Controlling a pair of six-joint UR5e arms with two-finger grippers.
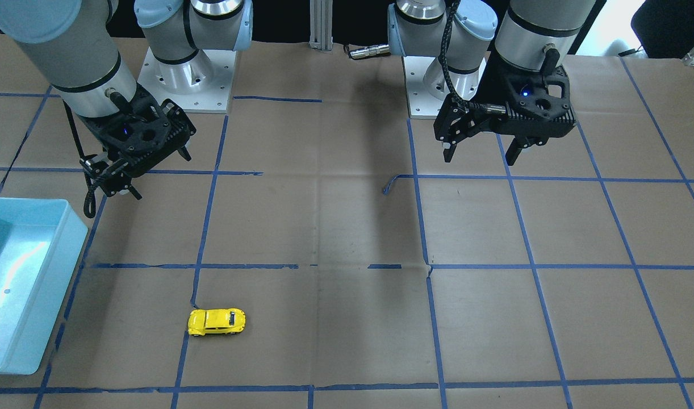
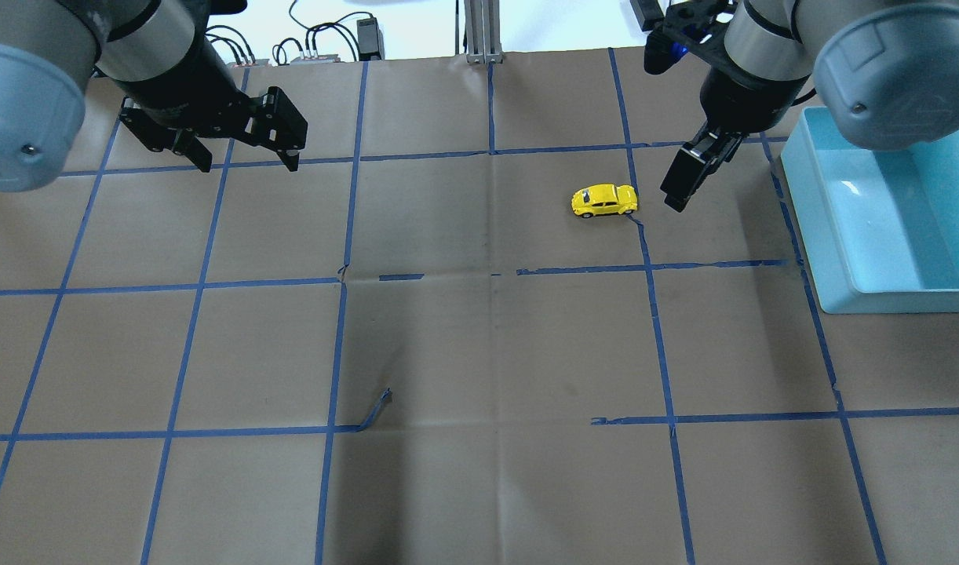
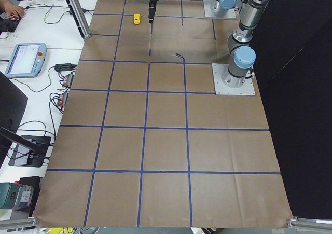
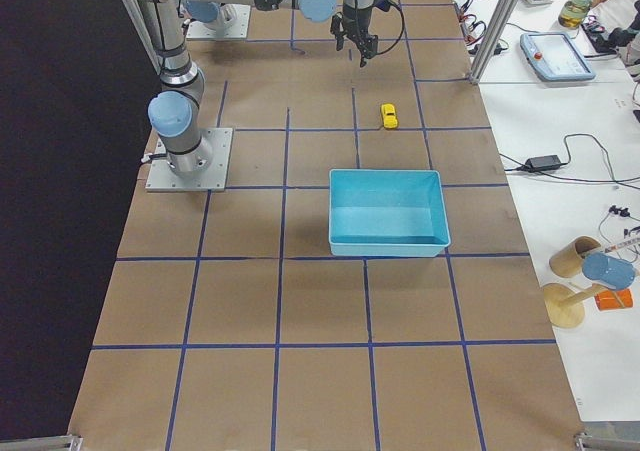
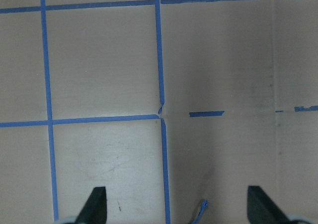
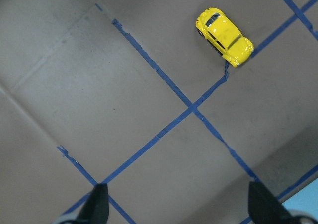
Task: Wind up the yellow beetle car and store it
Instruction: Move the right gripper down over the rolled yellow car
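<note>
Table [image 2: 479,353]: covered in brown paper and marked into squares by blue tape lines. Left arm [image 2: 158,55]: enters over the robot's left half, poised above the paper, nothing beneath it but tape lines. Right arm [image 2: 770,47]: reaches over the robot's right half, raised above the table. Bin [image 2: 895,302]: light blue, rectangular and open-topped, resting flat in the robot's right half of the table; nothing shows inside it. Left gripper [image 1: 481,154]: fingers spread wide, carrying nothing, clear of the surface. Right gripper [image 1: 159,173]: fingers likewise spread wide and carrying nothing, hanging above the paper; in its wrist view the car sits ahead and off to one side, not between the fingers. Yellow beetle car [image 2: 604,201]: standing on its wheels on the paper in the robot's right half, on the side away from the robot's base, one end touching a blue tape line; apart from the bin and apart from both grippers. Loose tape end [image 2: 377,408]: a short blue strip lifted and curled off the paper near the table's middle.
</note>
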